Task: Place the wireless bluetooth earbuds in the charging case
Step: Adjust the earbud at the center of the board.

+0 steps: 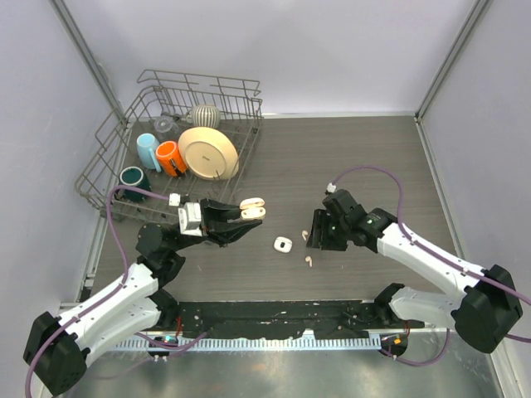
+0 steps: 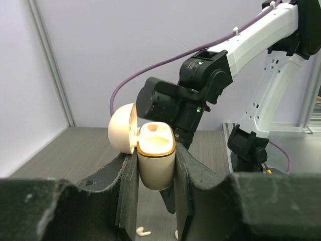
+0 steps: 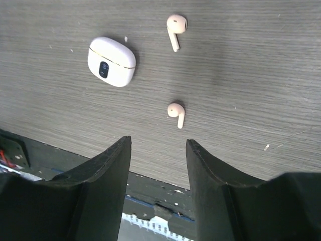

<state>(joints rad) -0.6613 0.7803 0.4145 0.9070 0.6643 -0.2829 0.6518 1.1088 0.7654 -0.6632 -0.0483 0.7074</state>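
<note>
Earbuds (image 3: 176, 113) white, stemmed (two loose); left gripper (image 2: 156, 170) clamps case (image 2: 156, 143); right gripper (image 3: 158, 142) parted.

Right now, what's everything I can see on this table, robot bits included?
open charging case: one, cream, held up in the left gripper
closed case: one, white, on the table
earbuds: two seen, white, loose near the closed case
dish rack: one, grey wire, far left
cups: four, blue, orange, dark green, clear grey, in the rack
plate: one, cream, in the rack
left gripper: black, shut on the open case
right gripper: black, open above one earbud
</note>
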